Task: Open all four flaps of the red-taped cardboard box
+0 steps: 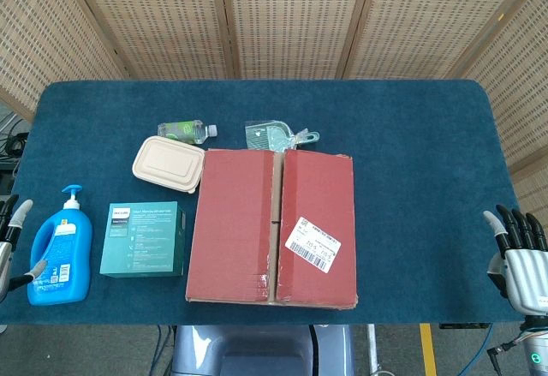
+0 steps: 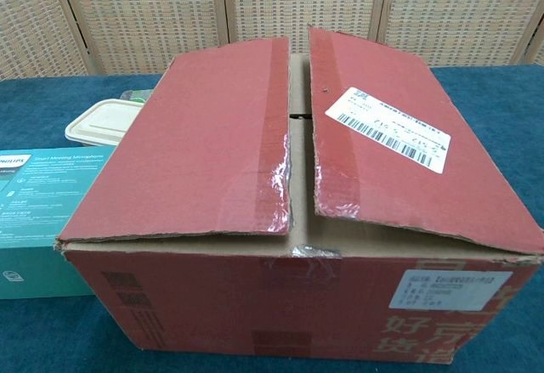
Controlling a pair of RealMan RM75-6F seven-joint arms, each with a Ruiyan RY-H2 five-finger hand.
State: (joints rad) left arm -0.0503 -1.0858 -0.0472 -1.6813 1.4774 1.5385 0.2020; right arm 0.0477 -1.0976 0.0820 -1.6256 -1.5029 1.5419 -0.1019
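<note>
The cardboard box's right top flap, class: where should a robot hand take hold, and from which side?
Probably the free inner edge of the right top flap beside the centre gap. It sits slightly lifted, so fingertips could slip under from the middle and swing it outward toward the right robot hand.

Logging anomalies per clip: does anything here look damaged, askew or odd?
Only the box: the red tape along its centre seam is already split and ragged, and the two top flaps sit slightly apart. The items beside it look undisturbed. Both hands, left and right, hold nothing.
</note>
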